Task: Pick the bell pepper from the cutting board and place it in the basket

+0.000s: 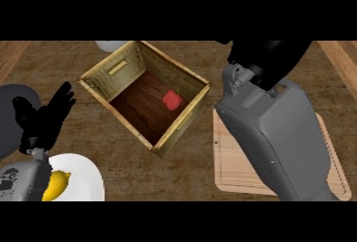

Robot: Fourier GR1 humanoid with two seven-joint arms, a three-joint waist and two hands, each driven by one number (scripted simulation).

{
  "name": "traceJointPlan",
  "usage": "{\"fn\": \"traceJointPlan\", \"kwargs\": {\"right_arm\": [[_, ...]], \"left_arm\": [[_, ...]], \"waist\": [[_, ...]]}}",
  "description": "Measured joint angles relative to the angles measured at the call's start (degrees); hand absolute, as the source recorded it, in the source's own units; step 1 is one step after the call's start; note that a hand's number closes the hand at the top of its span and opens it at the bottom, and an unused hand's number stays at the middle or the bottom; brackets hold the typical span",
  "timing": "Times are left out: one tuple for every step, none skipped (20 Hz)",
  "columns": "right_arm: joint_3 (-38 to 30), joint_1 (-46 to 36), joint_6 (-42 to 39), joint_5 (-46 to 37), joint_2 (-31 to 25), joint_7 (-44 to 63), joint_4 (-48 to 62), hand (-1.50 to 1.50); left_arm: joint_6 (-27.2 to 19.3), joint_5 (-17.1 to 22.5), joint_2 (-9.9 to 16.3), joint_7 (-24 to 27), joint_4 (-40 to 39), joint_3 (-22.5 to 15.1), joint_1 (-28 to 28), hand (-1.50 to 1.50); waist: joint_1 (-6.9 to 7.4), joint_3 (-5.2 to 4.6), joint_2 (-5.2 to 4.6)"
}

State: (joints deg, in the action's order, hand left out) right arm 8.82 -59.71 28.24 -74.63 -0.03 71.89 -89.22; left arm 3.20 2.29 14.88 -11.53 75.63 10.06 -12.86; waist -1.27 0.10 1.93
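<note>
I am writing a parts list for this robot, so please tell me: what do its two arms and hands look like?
Both forearms are smooth grey shells with rounded edges. The right forearm is broad and boxy and ends in a black wrist part. The left hand is black with slim fingers. The left forearm is grey with dark markings. The right hand is not clearly visible.

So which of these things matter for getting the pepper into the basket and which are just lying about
Job:
pepper, already lying in the basket
basket
cutting board
right arm, over the board; its hand is hidden

Lying about:
lemon
white plate under it
left hand, open, resting at the left edge
</note>
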Motion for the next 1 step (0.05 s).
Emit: {"fn": "traceJointPlan", "kwargs": {"right_arm": [[0.78, 2.02, -0.47, 0.57, 0.03, 0.17, -2.47, -1.50]], "left_arm": [[0.08, 0.28, 0.22, -0.27, 0.10, 0.33, 0.11, 0.00]], "waist": [[-0.29, 0.00, 0.07]]}}
